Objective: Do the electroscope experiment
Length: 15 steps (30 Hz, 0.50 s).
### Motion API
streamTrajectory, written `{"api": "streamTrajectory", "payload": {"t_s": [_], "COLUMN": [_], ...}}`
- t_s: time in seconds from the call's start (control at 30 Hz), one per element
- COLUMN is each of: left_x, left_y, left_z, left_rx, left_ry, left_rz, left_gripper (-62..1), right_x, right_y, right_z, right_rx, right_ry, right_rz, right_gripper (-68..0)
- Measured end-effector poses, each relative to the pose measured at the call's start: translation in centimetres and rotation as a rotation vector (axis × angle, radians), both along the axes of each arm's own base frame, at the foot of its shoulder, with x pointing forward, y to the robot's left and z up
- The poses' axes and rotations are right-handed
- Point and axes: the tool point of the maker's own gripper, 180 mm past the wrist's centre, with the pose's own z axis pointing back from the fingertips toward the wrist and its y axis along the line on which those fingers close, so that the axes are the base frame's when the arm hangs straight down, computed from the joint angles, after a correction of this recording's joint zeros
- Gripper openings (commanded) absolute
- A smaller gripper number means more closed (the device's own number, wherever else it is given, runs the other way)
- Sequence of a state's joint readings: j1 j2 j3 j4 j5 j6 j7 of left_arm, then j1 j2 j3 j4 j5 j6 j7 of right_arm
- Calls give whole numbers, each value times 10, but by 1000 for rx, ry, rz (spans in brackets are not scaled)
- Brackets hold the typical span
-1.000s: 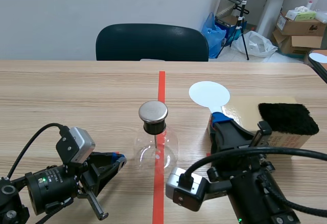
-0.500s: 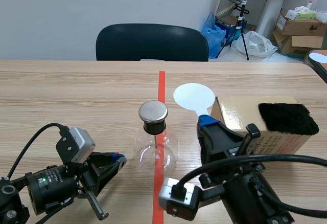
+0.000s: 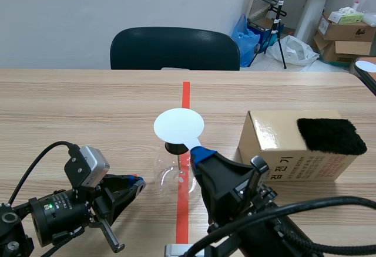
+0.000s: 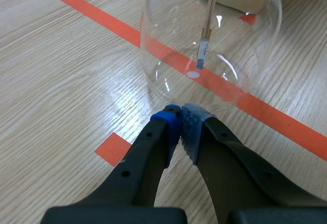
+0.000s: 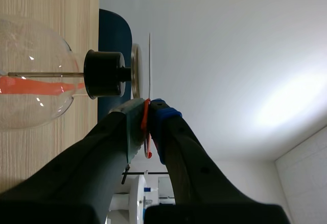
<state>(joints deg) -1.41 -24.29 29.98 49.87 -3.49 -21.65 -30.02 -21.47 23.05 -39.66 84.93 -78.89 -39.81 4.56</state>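
Note:
The electroscope, a clear glass flask with a black stopper, stands on the red tape line. My right gripper is shut on the handle of a white disc, which hangs flat over the flask's top and hides the metal cap. In the right wrist view the disc shows edge-on, a small gap from the metal cap above the stopper; the right gripper pinches the thin handle. My left gripper is shut on nothing, low on the table just before the flask. In the scene view the left gripper sits left of the flask.
A cardboard box with a black fur cloth on top stands right of the flask. A dark chair is behind the table's far edge. The right arm fills the lower middle and right of the scene.
My right gripper carried the white disc leftward from beside the box to over the flask's metal cap. The left arm stayed still.

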Motion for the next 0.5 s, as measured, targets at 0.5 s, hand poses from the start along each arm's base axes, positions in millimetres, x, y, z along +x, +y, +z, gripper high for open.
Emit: {"api": "streamTrajectory", "payload": {"t_s": [0.5], "left_x": [0], "left_y": [0], "left_z": [0], "left_rx": [0], "left_ry": [0], "left_rz": [0], "left_gripper": [-582], "right_x": [-2], "right_y": [3], "right_z": [0], "right_rx": [-2], "right_ry": [0], "right_rz": [21], "right_gripper": [-665]}}
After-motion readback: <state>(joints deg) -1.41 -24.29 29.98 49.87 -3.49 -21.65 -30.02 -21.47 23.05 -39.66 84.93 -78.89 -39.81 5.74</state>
